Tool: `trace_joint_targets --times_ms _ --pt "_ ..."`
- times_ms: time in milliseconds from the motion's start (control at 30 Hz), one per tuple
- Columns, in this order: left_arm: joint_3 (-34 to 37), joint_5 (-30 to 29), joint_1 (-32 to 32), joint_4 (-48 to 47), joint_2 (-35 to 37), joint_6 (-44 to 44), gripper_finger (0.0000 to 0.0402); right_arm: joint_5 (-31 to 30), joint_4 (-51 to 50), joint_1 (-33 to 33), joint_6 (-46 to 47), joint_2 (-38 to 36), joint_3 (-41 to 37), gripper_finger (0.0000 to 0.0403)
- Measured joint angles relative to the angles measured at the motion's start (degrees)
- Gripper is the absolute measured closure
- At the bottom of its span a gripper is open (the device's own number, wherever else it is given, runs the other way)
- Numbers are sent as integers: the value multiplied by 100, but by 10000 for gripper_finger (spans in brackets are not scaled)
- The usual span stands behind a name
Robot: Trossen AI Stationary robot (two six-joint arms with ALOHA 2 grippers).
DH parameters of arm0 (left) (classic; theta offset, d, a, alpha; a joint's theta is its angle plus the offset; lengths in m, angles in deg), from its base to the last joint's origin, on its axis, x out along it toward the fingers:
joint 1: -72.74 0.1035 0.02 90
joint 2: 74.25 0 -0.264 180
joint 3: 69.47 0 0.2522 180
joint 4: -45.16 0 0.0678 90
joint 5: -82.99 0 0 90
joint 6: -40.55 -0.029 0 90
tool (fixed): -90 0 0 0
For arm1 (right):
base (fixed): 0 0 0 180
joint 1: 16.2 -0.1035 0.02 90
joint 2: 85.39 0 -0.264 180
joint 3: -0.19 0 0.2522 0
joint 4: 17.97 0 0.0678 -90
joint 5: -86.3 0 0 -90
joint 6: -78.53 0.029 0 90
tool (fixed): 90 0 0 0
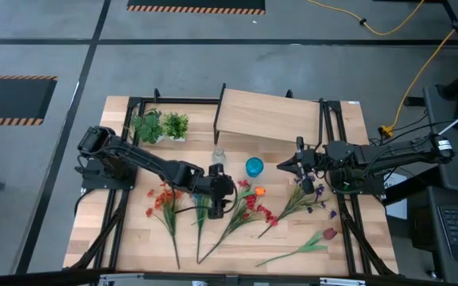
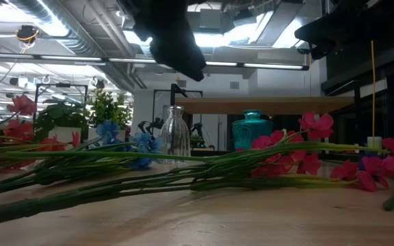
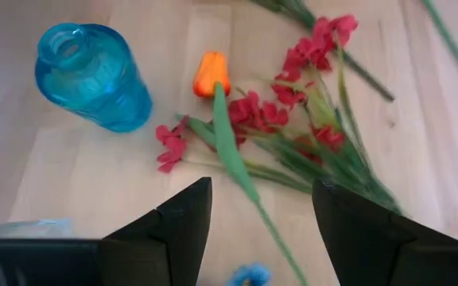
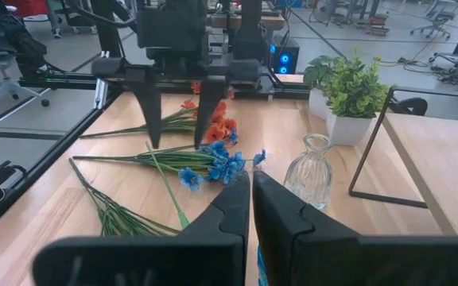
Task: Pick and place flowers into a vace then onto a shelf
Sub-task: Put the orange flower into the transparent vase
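Note:
The flowers lie flat on the tabletop: an orange-red spray (image 1: 163, 199), a red-pink spray (image 1: 253, 208), purple blooms (image 1: 315, 191) and a dark red bud (image 1: 328, 233). My left gripper (image 1: 223, 199) hangs open above the stems, touching nothing. Its wrist view shows an orange bud (image 3: 211, 73) and the red-pink spray (image 3: 308, 103) ahead of its fingers (image 3: 185, 226). A blue vase (image 1: 254, 166) and a clear glass vase (image 1: 219, 156) stand upright near the shelf (image 1: 265, 119). My right gripper (image 1: 281, 167) is shut, hovering right of the blue vase. Blue blooms (image 4: 213, 163) lie beyond it.
Two potted green tufts (image 1: 160, 125) stand at the far left of the table. The shelf's black legs (image 1: 322, 119) rise beside the right arm. Bare wood shows along the table's near edge (image 1: 237, 262). Both vases (image 2: 174, 133) (image 2: 252, 130) stand behind the stems in the low view.

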Motion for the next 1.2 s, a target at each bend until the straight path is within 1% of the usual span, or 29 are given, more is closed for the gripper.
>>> trace_joint_targets --times_ms 233,367,567,667,833,967,1200 --pt "189 34 -4 212 -4 249 190 0 0 0 0 0 0 379" --pt "201 59 -27 329 -209 262 190 0 1 0 1 0 0 379" --pt "210 609 -11 633 -738 120 190 0 1 2 2 0 0 379" --pt "210 748 48 665 -856 172 190 0 2 2 0 0 0 379" --pt "207 588 42 732 -872 170 190 2 2 2 -2 0 0 379" --pt "207 615 47 721 -872 176 190 0 2 2 -6 0 0 379" --pt "193 441 52 705 -1027 483 190 0 2 2 -9 0 0 379"
